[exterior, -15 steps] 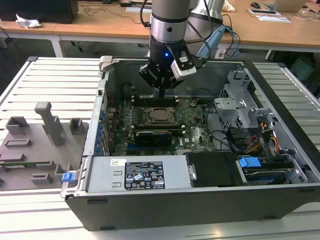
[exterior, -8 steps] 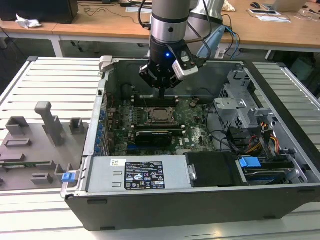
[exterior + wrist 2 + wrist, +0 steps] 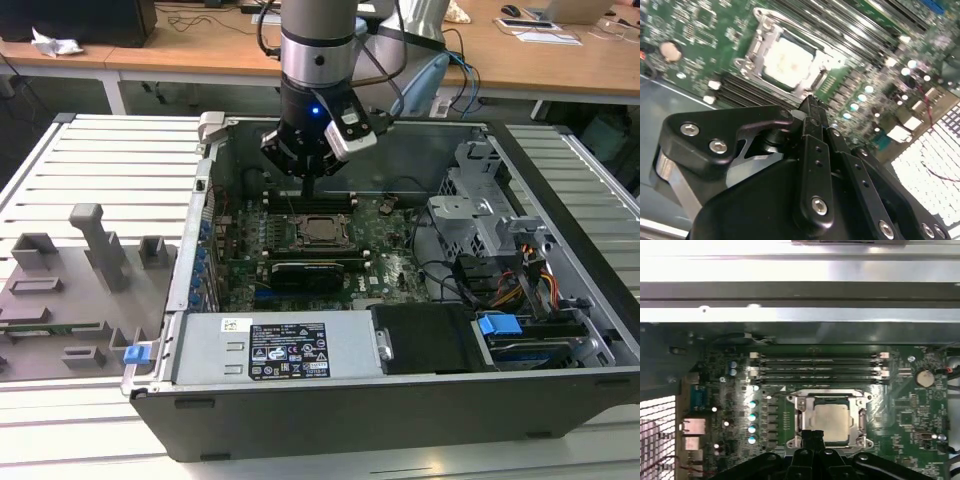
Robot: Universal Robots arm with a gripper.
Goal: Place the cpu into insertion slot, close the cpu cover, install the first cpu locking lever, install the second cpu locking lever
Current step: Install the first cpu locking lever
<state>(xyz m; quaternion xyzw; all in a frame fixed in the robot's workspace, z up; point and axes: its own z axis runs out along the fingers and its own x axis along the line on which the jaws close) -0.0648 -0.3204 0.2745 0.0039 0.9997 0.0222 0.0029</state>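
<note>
Gripper low over the board, cpu lying in its socket

The cpu (image 3: 832, 421) lies flat in the insertion slot (image 3: 791, 400), and the cpu cover (image 3: 861, 416) seems to be down around it. I judge the risk is a slip: the gripper (image 3: 308, 188) has its fingers pressed together and holds nothing, and its tip hangs just beside the socket, near the memory slots (image 3: 817, 367). A push a little off line may scrape the green board (image 3: 910, 410) or bend the thin cover. The arm stands vertical inside the open case, gripper pointing straight down
</note>
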